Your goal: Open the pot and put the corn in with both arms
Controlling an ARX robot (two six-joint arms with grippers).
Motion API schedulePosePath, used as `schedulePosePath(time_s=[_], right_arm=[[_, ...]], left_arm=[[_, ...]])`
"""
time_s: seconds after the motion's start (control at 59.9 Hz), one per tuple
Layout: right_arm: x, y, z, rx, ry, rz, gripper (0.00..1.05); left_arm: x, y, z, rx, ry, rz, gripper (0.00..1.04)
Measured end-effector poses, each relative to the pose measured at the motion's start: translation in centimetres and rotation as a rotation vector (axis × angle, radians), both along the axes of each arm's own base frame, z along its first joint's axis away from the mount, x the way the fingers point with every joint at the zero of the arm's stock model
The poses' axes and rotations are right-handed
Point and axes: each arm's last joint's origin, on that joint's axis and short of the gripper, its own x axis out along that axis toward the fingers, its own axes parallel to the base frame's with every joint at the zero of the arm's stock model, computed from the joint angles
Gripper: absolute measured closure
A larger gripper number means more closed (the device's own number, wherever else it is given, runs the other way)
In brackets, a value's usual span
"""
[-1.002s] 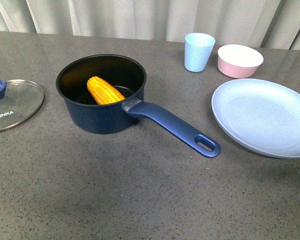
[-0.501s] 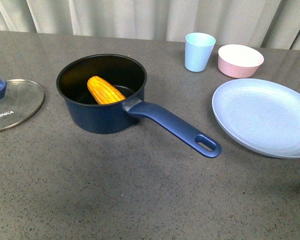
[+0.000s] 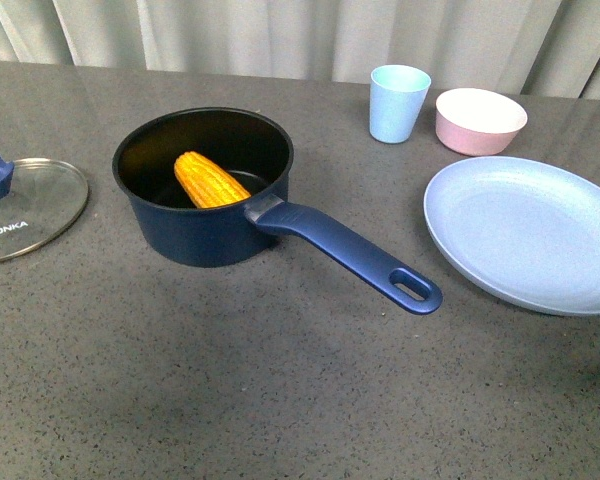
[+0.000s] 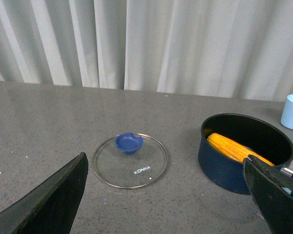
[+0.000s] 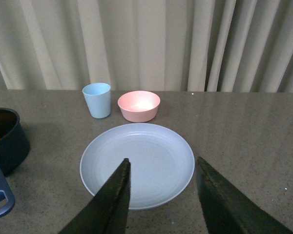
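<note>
One grey speckled table (image 3: pixel 280 400) fronts pale curtains (image 3: pixel 280 35).

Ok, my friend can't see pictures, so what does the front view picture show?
A dark blue pot with no lid sits on a grey table, with a yellow corn cob lying inside it. Its glass lid lies flat on the table to the left. To the right are a big light blue plate, a blue cup and a pink bowl.
</note>
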Motion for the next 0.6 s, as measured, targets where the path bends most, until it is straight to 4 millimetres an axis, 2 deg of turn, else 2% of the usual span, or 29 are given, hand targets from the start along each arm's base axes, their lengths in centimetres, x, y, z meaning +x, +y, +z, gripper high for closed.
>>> schedulePosePath(time_s=[0.234, 0.601], right_arm=[[0.00, 0.00, 0.00, 0.000, 0.000, -0.001, 0.09], [0.00, 0.00, 0.00, 0.000, 0.000, 0.000, 0.09]], left_arm=[[0.00, 0.00, 0.00, 0.000, 0.000, 0.000, 0.09], [0.00, 0.00, 0.00, 0.000, 0.000, 0.000, 0.09]])
